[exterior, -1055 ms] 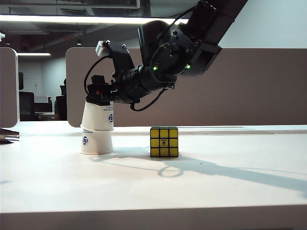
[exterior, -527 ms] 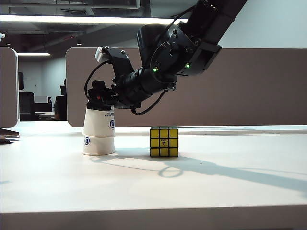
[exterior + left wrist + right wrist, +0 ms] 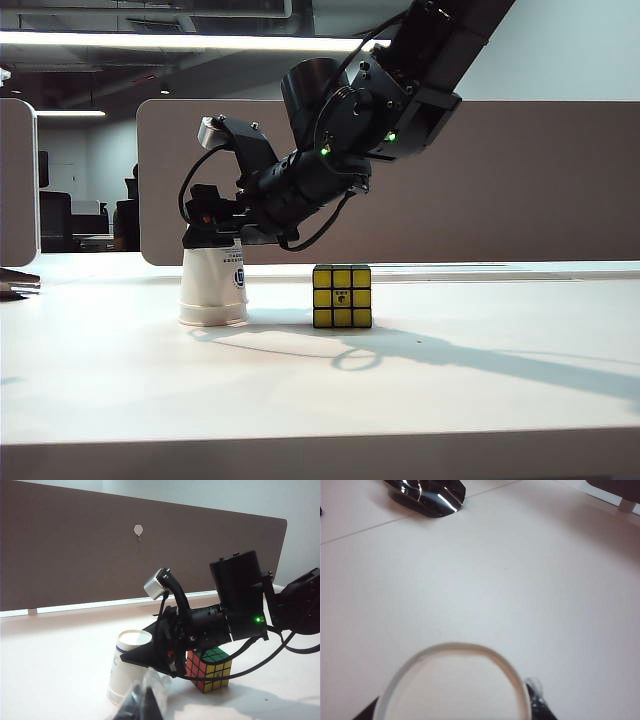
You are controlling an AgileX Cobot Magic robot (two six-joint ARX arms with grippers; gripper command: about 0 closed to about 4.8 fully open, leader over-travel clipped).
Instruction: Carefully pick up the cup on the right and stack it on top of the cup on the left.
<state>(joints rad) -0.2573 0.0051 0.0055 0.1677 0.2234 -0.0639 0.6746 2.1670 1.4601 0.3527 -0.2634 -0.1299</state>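
Exterior view: right gripper (image 3: pixel 212 232) angled down, jaws around stacked cup (image 3: pixel 213 285); left gripper's (image 3: pixel 142 705) jaws unclear

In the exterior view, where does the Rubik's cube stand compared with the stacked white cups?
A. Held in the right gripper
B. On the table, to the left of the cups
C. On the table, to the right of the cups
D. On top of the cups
C. The Rubik's cube rests on the table, right of the stacked cups, with a gap between; the right gripper is at the cups' top.
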